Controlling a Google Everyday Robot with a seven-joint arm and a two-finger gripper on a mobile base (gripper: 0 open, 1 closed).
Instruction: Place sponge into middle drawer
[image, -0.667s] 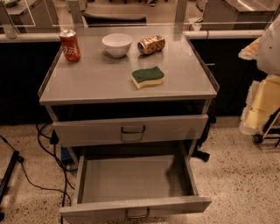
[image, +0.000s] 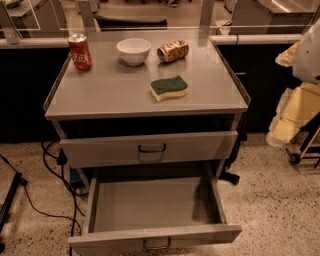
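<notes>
Showed sponge (image: 169, 88) resting on table (image: 112, 97), middle drawer (image: 150, 205) pulled open below, gripper (image: 308, 51) at right edge (grip indiscernible).

Dim warm light; gripper (image: 306, 50) prob. blurred, rt edge.

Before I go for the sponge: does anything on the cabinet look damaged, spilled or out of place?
Only the gold can: crushed, lying on its side behind the sponge, right of the bowl. The red can stands upright; the middle drawer is open and empty. The gripper is in view at the right edge.
</notes>
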